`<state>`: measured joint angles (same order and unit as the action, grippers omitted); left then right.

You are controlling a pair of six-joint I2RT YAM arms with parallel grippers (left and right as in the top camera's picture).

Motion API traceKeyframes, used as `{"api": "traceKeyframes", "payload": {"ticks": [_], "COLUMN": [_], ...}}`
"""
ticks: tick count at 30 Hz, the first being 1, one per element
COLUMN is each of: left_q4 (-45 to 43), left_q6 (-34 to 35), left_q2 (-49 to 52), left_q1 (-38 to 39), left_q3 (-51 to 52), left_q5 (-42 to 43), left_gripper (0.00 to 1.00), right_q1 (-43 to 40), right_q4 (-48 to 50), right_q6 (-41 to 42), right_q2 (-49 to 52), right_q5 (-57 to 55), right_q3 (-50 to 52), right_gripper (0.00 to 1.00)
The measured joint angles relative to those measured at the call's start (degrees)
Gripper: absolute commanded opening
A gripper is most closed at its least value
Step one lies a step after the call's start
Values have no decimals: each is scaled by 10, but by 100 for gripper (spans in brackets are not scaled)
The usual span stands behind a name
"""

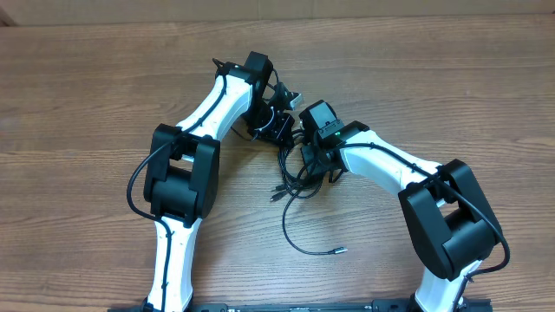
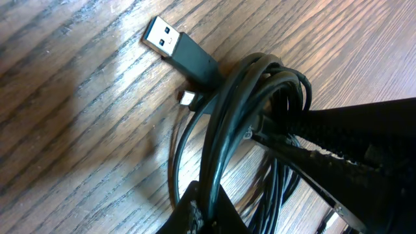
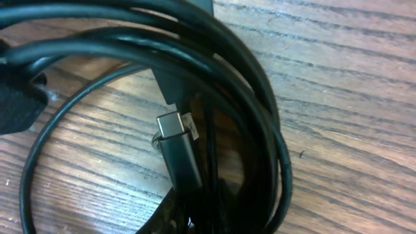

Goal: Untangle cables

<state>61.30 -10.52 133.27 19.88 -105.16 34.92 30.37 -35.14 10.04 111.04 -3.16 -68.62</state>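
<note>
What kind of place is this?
Probably a robot test bench: a left robot arm and a right robot arm at a wooden table, with tangled black cables between them.

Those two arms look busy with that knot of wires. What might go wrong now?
The left gripper pinches several strands of the cables together, so pulling may tighten the tangle. A small plug lies inside the loops and could snag. The right gripper works very close by; the two might bump.

Wood-grain table (image 1: 87, 87); tangled black cables (image 1: 295, 180) lying mid-table, one loose end trailing toward near edge.
</note>
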Motion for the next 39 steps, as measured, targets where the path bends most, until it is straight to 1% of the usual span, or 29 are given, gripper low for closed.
{"api": "traceKeyframes", "payload": {"ticks": [4, 5, 6, 15, 21, 27, 32, 35, 39], "left_q4": [0, 0, 0, -2, -7, -8, -8, -9, -10], "left_q6": [0, 0, 0, 0, 12, 16, 16, 16, 16], "left_q2": [0, 0, 0, 0, 0, 0, 0, 0, 0], "left_q1": [0, 0, 0, 0, 0, -1, 0, 0, 0], "left_q3": [0, 0, 0, 0, 0, 0, 0, 0, 0], "left_q5": [0, 0, 0, -11, -39, -53, -55, -55, -55], "left_gripper": [6, 6, 6, 4, 4, 4, 4, 4, 4], "right_q1": [0, 0, 0, 0, 0, 0, -7, -24, -42], "right_q4": [0, 0, 0, -6, -77, -94, -160, -211, -234], "right_q6": [-16, -18, -20, -26, -13, 21, 39, 50, 82], "right_q2": [0, 0, 0, 0, 0, 0, 1, 2, 2], "right_q5": [14, 15, 17, 23, 60, 123, 147, 155, 159], "right_q3": [0, 0, 0, 0, -38, -61, -69, -104, -148], "right_gripper": [14, 11, 4, 4, 4, 4, 4, 4, 4]}}
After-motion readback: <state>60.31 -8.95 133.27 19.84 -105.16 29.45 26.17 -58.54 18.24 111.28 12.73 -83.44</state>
